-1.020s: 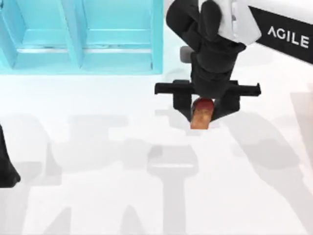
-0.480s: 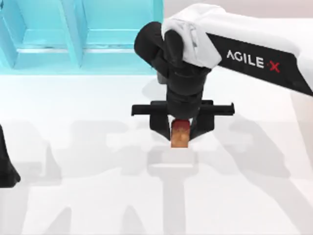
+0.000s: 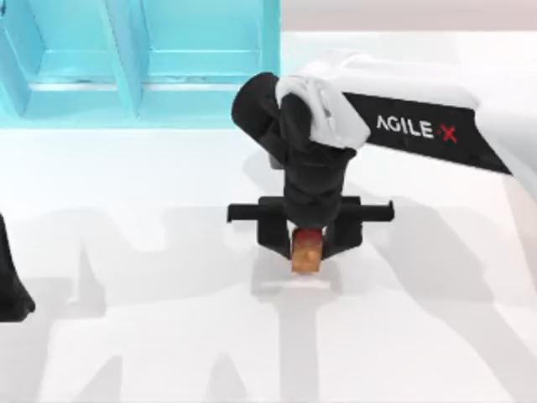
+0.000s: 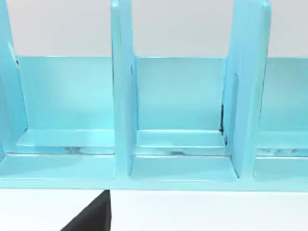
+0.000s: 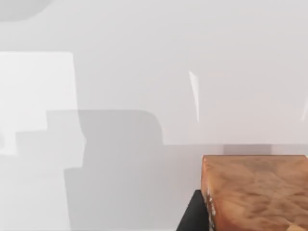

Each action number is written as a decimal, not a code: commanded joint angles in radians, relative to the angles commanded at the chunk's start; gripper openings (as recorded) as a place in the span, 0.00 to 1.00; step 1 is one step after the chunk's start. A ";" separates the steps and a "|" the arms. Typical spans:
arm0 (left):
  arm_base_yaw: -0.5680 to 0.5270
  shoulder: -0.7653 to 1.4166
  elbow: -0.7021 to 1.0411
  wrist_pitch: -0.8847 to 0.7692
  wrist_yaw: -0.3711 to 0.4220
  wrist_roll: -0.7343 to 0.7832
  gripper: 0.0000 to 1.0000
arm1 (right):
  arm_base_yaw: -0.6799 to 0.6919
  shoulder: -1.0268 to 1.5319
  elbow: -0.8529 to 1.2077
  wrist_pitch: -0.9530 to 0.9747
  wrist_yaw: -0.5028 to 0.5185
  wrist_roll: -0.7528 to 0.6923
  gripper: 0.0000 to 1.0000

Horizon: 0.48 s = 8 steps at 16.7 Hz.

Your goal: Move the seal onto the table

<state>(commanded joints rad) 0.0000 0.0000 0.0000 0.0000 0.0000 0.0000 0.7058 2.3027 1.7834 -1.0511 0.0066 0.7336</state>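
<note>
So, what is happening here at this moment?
The right gripper holds the seal, a small amber block with a red top, between its fingers, over the middle of the white table and in front of the blue shelf. Whether the block already touches the table cannot be told. The left arm is parked at the table's left edge.

Bright, even light falls from above, and the glossy white counter (image 3: pixel 126 336) carries several soft grey overlapping shadows of the arms. Pale glare washes its far left part, just before the blue shelf (image 3: pixel 134 59).
</note>
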 joint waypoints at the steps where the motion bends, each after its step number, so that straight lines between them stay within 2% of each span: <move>1: 0.000 0.000 0.000 0.000 0.000 0.000 1.00 | 0.000 0.000 0.000 0.000 0.000 0.000 0.00; 3: 0.000 0.000 0.000 0.000 0.000 0.000 1.00 | 0.000 0.000 0.000 0.000 0.000 0.000 0.00; 8: 0.000 0.000 0.000 0.000 0.000 0.000 1.00 | 0.000 0.000 0.000 0.000 0.000 0.000 0.38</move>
<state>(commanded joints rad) 0.0000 0.0000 0.0000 0.0000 0.0000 0.0000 0.7058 2.3027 1.7833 -1.0510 0.0066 0.7336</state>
